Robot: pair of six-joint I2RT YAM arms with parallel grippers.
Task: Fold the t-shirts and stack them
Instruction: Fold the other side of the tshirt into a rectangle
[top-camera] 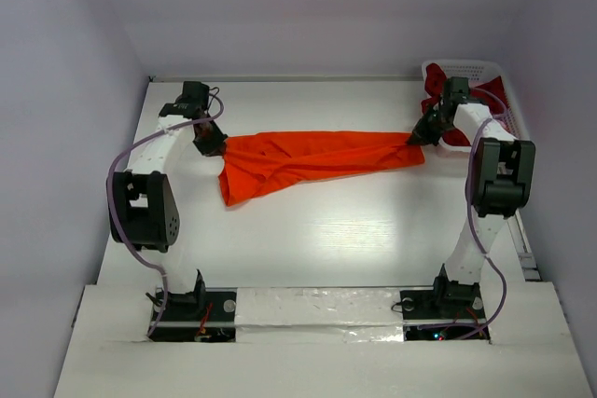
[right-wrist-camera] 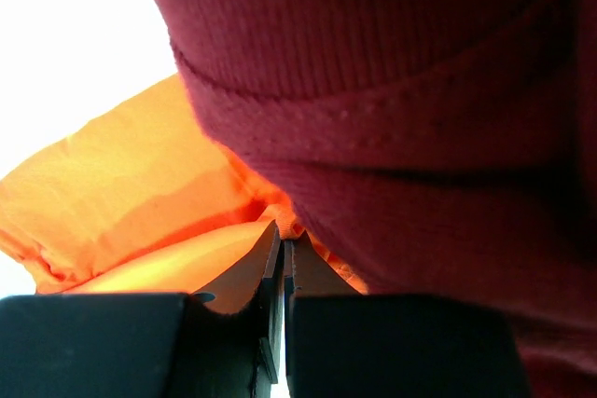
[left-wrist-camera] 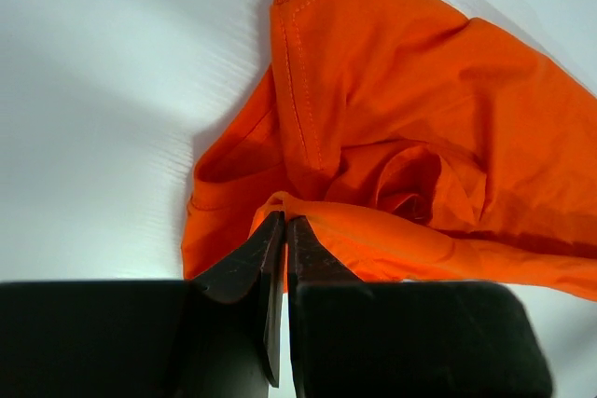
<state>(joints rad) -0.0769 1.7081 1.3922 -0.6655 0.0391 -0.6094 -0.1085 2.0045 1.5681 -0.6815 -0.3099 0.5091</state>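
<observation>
Orange t-shirt (top-camera: pixel 317 160) stretched between left gripper (top-camera: pixel 214 145) and right gripper (top-camera: pixel 416 137), both pinching it.

One t-shirt (top-camera: pixel 308 160) lies stretched along the far half of the table (top-camera: pixel 326 249), running left to right, well clear of the near edge where both arms are bolted. Its left end is nipped in the left gripper (top-camera: pixel 213 144) towards the far left corner, its right end in the right gripper (top-camera: pixel 417 137) towards the far right corner. Behind that gripper, in the far right corner against the right edge, sits the basket (top-camera: pixel 466 69). The other t-shirts (top-camera: pixel 436 81) lie in it, spilling over its left rim; one is close beside the right gripper.
</observation>
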